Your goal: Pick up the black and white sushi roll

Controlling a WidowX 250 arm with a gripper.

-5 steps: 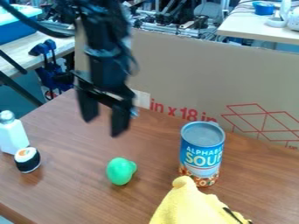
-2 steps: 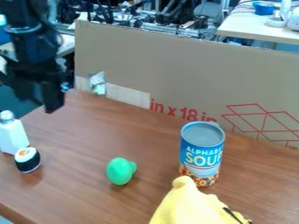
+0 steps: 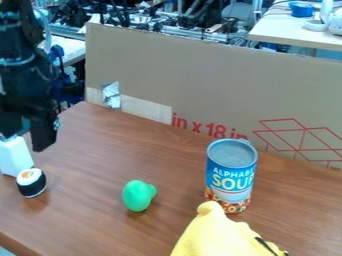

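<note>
We see the gripper (image 3: 25, 141), its fingers wide apart, at the top of the white bottle (image 3: 15, 159), with the toy sushi roll (image 3: 31, 183) just beside that bottle on the surface (image 3: 100, 225).

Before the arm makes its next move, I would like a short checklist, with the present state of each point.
1. Gripper open: ok, its fingers are apart.
2. Gripper empty: ok, nothing between the fingers.
3. Top of the white bottle in full view: not ok, the gripper hides it.
4. Gripper not touching the bottle: cannot tell.
5. Soup can upright: ok.
6. Green object apart from the can: ok.
</note>
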